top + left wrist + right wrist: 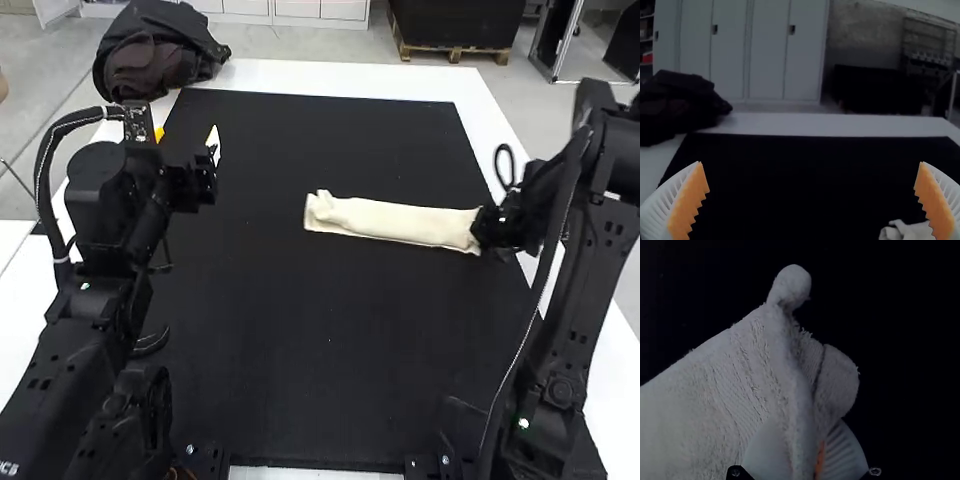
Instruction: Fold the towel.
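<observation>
I report on one white worktop (pixel 300 74), bearing a black mat (pixel 300 350). My left arm (pixel 110 225) stands at its left side, my right arm (pixel 580 310) at its right. A dark cloth bundle (pixel 160 48) sits at the far left corner. The towel (pixel 390 219) lies on the mat toward the right, as a long narrow strip; by my judgement it has been folded lengthwise, though I cannot count the layers. Its long axis runs nearly crosswise between my arms, slanting slightly, with the left end bunched. My right pincer (pixel 484 228) is closed on the right end, a ridge of cloth pinched between its fingers; the strip extends leftward from it. My left pincer (pixel 810 162) is open, fingers wide apart, with the bunched end to its right and well clear of it. The right arm is nearer, being in contact. I judge that the next fold turns on bringing the held end leftward along that axis. Count: worktop, one; mat, one; arms, two; bundle, one; towel, one; pincers, two.
</observation>
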